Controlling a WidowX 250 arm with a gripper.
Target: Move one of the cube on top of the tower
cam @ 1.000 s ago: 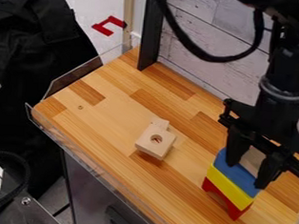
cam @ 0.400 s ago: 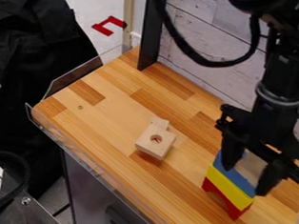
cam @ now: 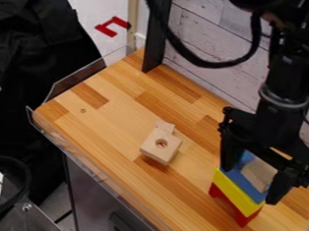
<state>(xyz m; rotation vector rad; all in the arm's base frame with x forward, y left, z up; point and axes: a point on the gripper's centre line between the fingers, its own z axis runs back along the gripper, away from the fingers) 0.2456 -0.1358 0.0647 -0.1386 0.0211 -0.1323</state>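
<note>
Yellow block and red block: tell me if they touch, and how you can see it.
Touching. The camera view shows the yellow block sitting on the red block, their edges meeting with no gap between.

The camera looks down at a slant onto the striped light-brown wooden surface (cam: 118, 105), facing the whitewashed plank wall (cam: 211, 37) obliquely. It sits fairly near, the surface's right end cut off.

Upper left: black cloth (cam: 34, 80), with red piece (cam: 107, 32) to its right. Top centre: black post (cam: 157, 34) against plank wall (cam: 205, 24). Clear guard (cam: 80, 78) along table's (cam: 125, 96) left edge; black cable (cam: 26, 179) lower left.
</note>
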